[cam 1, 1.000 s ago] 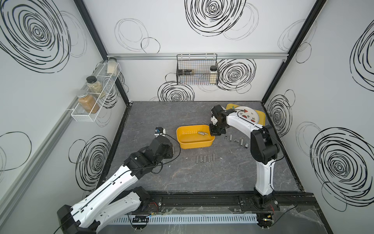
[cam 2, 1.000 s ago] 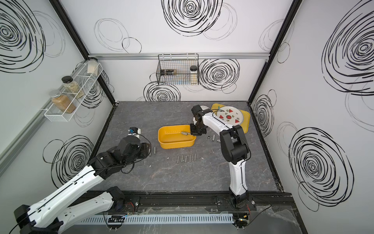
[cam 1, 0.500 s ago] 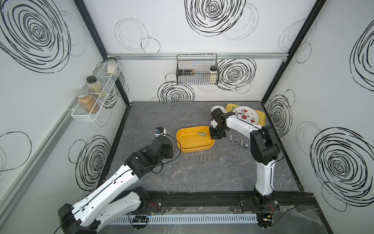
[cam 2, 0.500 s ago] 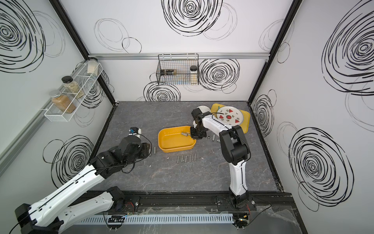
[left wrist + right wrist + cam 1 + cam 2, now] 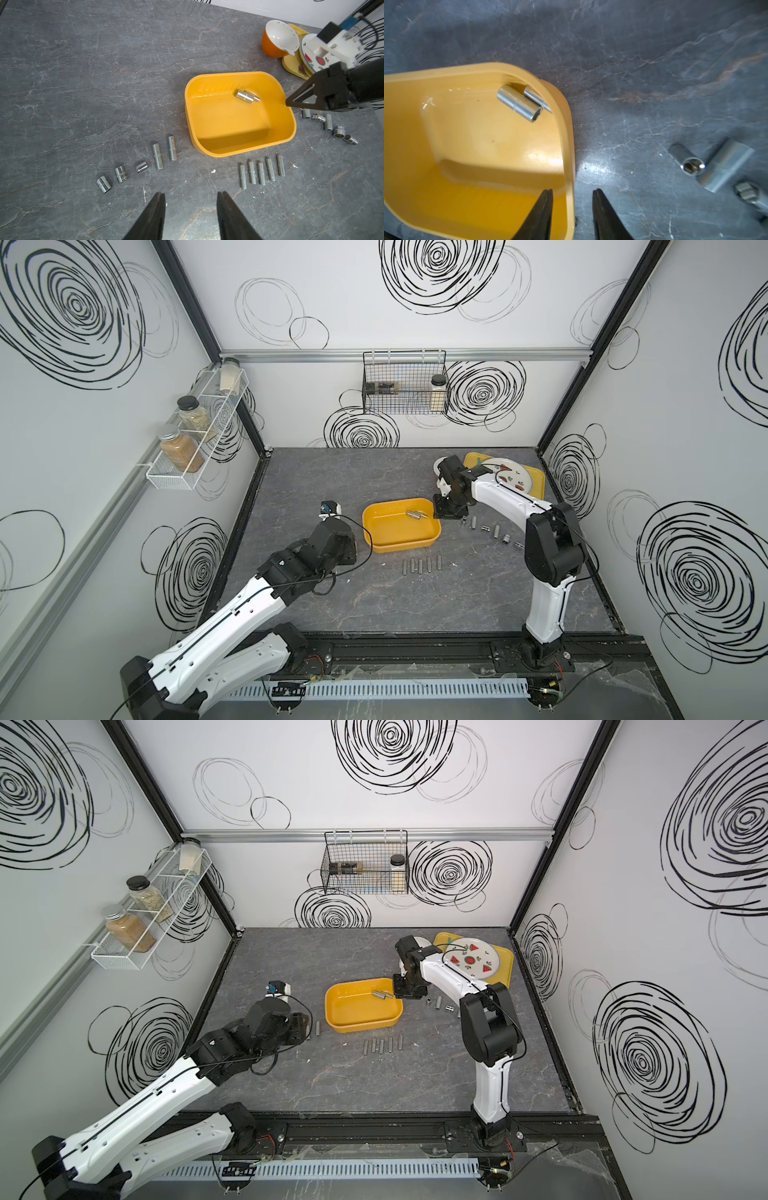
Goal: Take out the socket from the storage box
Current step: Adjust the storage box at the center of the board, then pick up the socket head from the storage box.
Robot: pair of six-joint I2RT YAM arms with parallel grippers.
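Note:
The storage box (image 5: 376, 531) (image 5: 338, 1011) (image 5: 228, 124) (image 5: 456, 155) is a deep yellow-orange tub in the middle of the table. Two steel sockets (image 5: 416, 514) (image 5: 382, 994) (image 5: 246, 96) (image 5: 520, 104) lie side by side in its far right corner. My right gripper (image 5: 447, 512) (image 5: 409, 991) (image 5: 572, 191) is open and points down at the box's right end. It straddles the rim, one finger inside and one outside, and holds nothing. My left gripper (image 5: 190, 194) (image 5: 303, 1028) hangs open and empty over bare table, left of the box.
Loose sockets lie on the table: a row of long ones (image 5: 260, 172) in front of the box, a group (image 5: 141, 166) to its left, another group (image 5: 328, 124) to its right. An orange bowl (image 5: 278, 39) and a plate on a flat yellow tray (image 5: 536, 485) stand at the back right.
My right gripper's jaws have gone from shut to parted, and it has come slightly nearer along the box's right end. The left arm has stayed still.

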